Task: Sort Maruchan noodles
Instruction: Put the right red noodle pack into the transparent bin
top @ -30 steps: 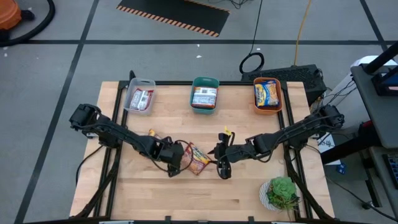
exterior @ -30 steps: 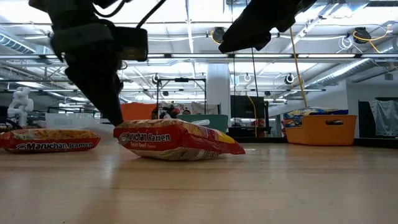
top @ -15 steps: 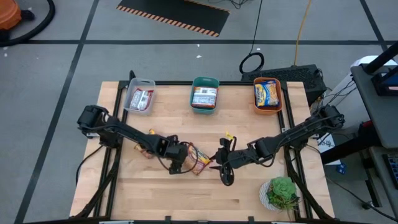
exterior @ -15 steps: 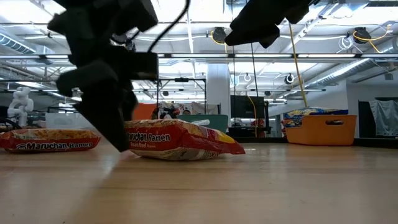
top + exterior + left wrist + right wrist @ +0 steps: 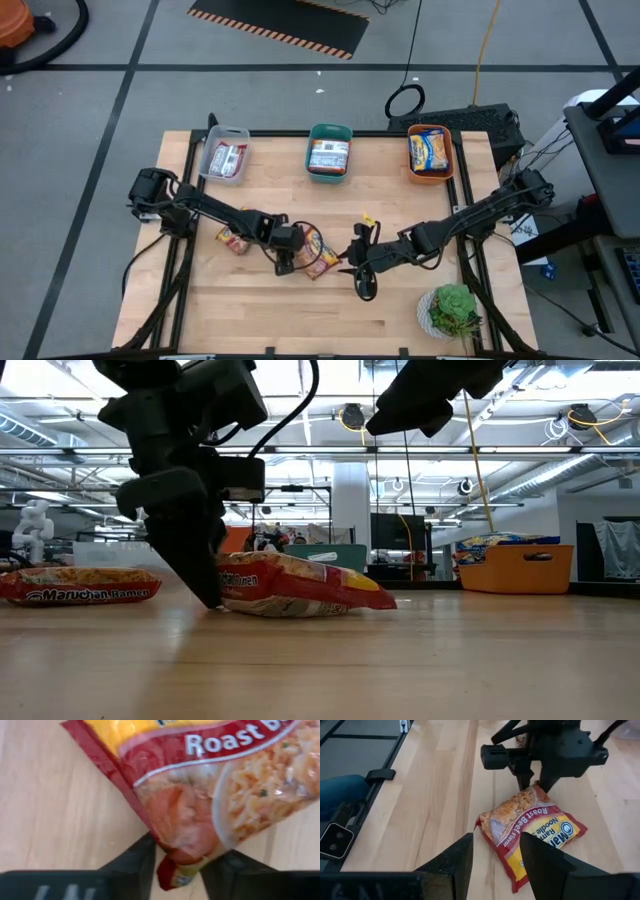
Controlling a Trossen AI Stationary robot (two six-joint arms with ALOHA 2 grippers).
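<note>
**A:** From above, where are you?

**B:** My left gripper (image 5: 287, 262) is down at mid-table on the end of the red Roast Beef packet (image 5: 319, 253). A second red packet (image 5: 233, 240) lies just beside my left arm. My right gripper (image 5: 362, 283) hangs just on the other side of the Roast Beef packet, not touching it. At the far edge of the table, the clear bin (image 5: 224, 157) holds a red packet, the teal bin (image 5: 329, 152) a red-white one, the orange bin (image 5: 431, 152) a blue-yellow one. The potted plant (image 5: 454, 309) sits in the near right corner.

**A:** And at table height?

**B:** My left fingers (image 5: 190, 550) reach the wood at the packet's end (image 5: 300, 586); the packet lies flat. The other red packet (image 5: 80, 585) rests well apart from it.

**A:** Left wrist?

**B:** My two fingers (image 5: 132, 865) are closing on the crimped edge of the packet (image 5: 200, 800); I don't have it gripped yet.

**A:** Right wrist?

**B:** My right fingers (image 5: 455, 857) stand apart with nothing between them. Beyond them lies the packet (image 5: 530, 835) with my left gripper (image 5: 536, 784) closing around its far end.
</note>
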